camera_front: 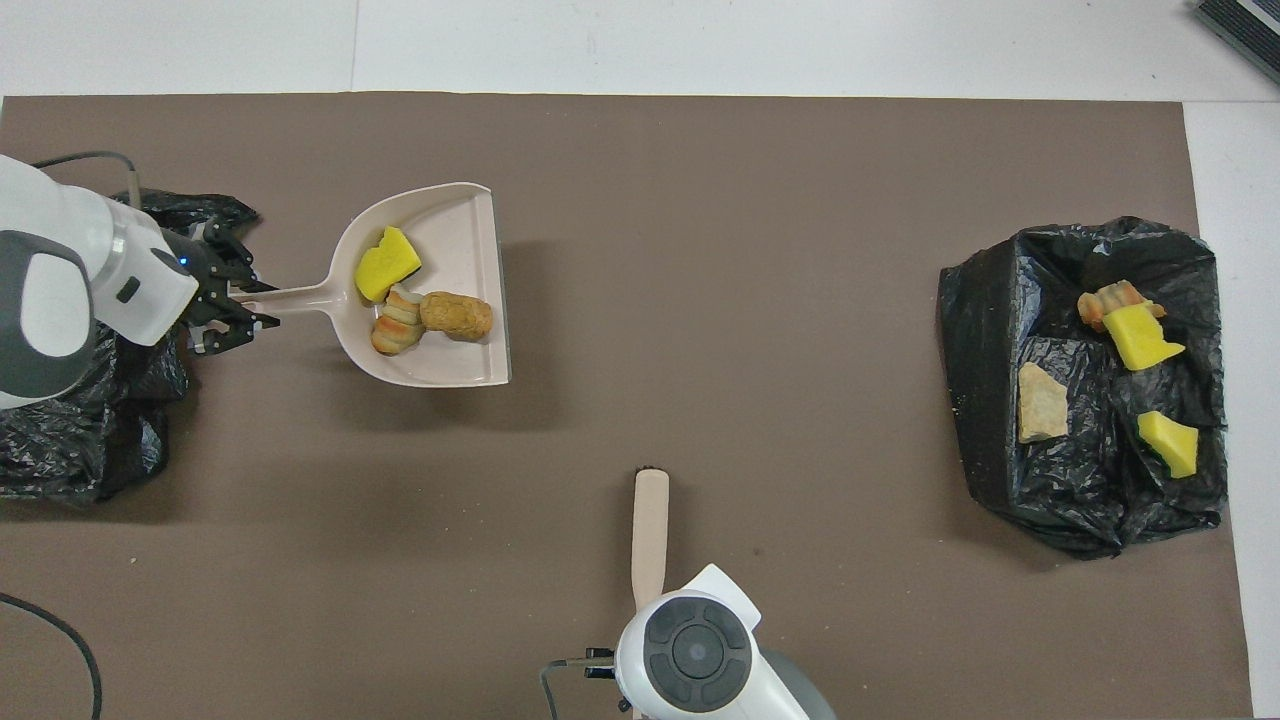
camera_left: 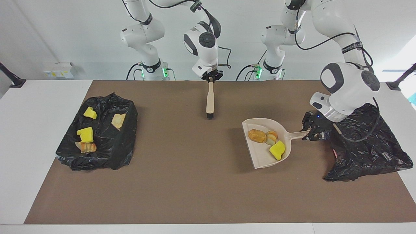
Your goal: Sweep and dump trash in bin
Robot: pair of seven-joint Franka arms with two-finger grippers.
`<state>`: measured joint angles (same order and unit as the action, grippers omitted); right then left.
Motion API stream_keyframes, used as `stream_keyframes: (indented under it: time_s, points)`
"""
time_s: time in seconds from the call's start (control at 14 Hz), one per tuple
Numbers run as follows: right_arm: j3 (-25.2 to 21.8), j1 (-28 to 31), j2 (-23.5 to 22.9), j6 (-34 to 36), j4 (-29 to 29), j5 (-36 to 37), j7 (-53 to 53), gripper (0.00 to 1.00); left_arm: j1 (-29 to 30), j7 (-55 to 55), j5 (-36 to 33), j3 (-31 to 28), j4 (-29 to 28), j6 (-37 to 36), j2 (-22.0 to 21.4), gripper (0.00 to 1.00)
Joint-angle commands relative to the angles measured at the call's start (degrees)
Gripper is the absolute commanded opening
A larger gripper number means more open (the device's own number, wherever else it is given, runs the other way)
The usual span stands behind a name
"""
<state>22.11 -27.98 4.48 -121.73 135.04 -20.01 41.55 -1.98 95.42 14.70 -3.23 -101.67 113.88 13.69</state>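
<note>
The light, soft yellow sponge and bread-like trash chunks (camera_left: pixel 267 139) are best carried in the beige plastic dustpan (camera_left: pixel 260 156), gripped at its handle by the left gripper (camera_left: pixel 311 131); the beige hand brush (camera_left: pixel 210 100) is clamped in the right gripper (camera_left: pixel 211 76).

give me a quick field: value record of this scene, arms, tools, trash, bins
left gripper: shut on dustpan handle, beside the bin at the left arm's end
right gripper: shut on brush handle, bristles hanging down
dustpan: lifted over the mat, level
trash in dustpan: one yellow sponge chunk, two bread-like lumps
brush: roughly level, above the mat
bin at left arm's end: black bag, contents not visible
bin at right arm's end: holds several pieces
</note>
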Motion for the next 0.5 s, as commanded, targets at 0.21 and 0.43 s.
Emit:
stream_keyframes:
  time_s: [0.21,0.43]
  points:
    - [-0.23,-0.5,-0.08,-1.15,0.92,0.58,-1.47,0.0,9.69,11.44,-3.34,0.41,7.09,-8.93,0.81,0.0]
    - [-0.23,-0.5,-0.97,-1.58,0.92,0.84,-2.27,0.0,15.14,16.71,-4.94,0.41,8.33,-9.9,0.81,0.0]
